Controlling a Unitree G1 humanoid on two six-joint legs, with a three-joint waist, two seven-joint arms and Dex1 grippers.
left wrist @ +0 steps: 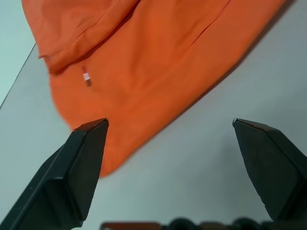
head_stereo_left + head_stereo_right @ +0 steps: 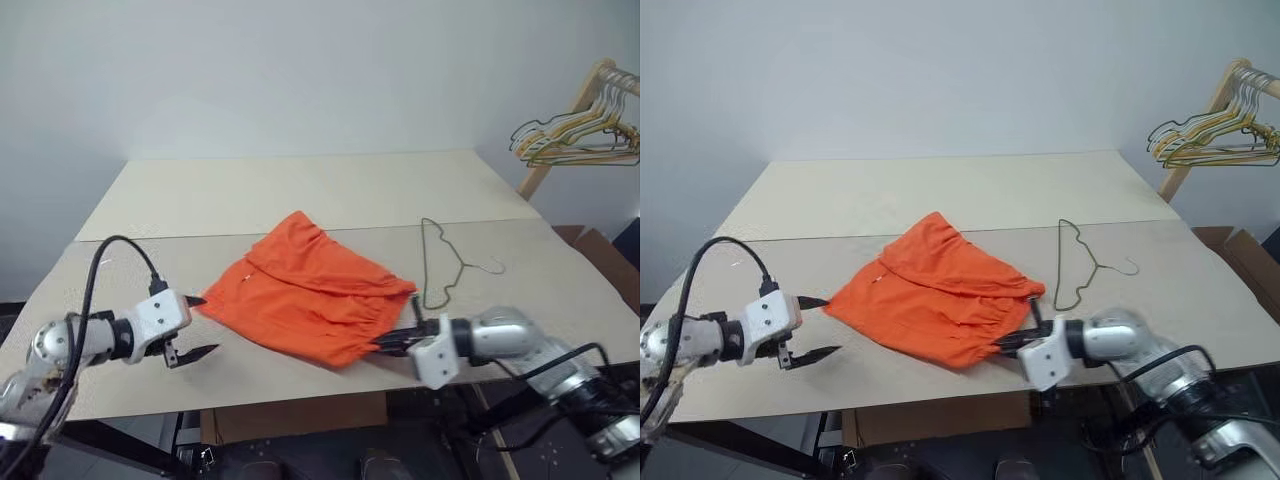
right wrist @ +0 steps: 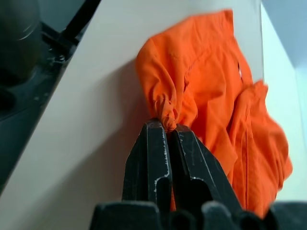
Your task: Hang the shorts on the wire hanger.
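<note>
My right claw [image 3: 165, 128] is clenched on a bunched bit of the shorts [image 2: 305, 290], pinching the gathered waistband at their near right corner, close to the near edge of the table [image 2: 560, 270]. From that pinch the orange fabric spreads away to the left and far side, lying crumpled and partly folded over itself across the middle of the table, with a small white tag [image 1: 86, 76] showing on the left part.

My left claw [image 2: 195, 326] is released, its two black fingers [image 1: 84, 163] spread wide. It hovers just beside the shorts' left corner, apart from the cloth, pointing toward it over the bare tabletop.

The hanger [image 2: 440, 262] lies flat on the table just right of the shorts and a little farther than my right claw, its hook [image 2: 492, 266] curling to the right. I cannot tell whether its near end touches the fabric.

Far right, past the table, a bunch of pale hangers [image 2: 580, 135] hangs on a wooden rack [image 2: 565, 125].
</note>
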